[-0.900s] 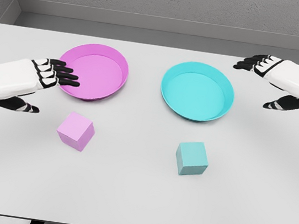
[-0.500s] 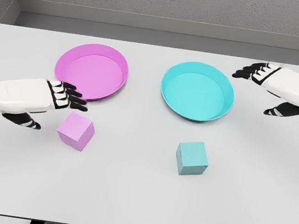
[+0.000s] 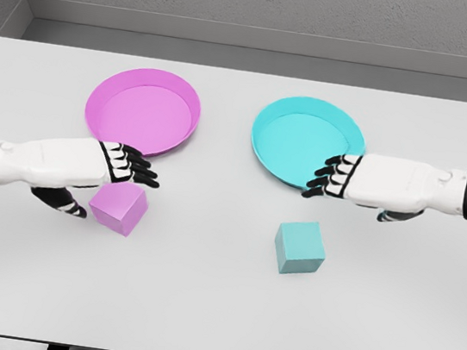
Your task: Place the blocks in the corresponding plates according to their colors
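You've got nothing placed yet: small pink cube (image 3: 117, 207) and teal cube (image 3: 300, 247) sit on the desk (image 3: 197, 309), both plates empty, left robot hand (image 3: 98, 175) and right robot hand (image 3: 346, 180) open, gripping nothing.

Left hand (image 3: 86, 173) drops toward 5 o'clock over the pink block (image 3: 118, 205); right hand (image 3: 363, 183) swings toward 8 o'clock, covering the cyan plate (image 3: 294, 144) rim

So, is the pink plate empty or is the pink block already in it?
Empty. The pink plate shows only its bare floor; the pink block sits on the table in front of it.
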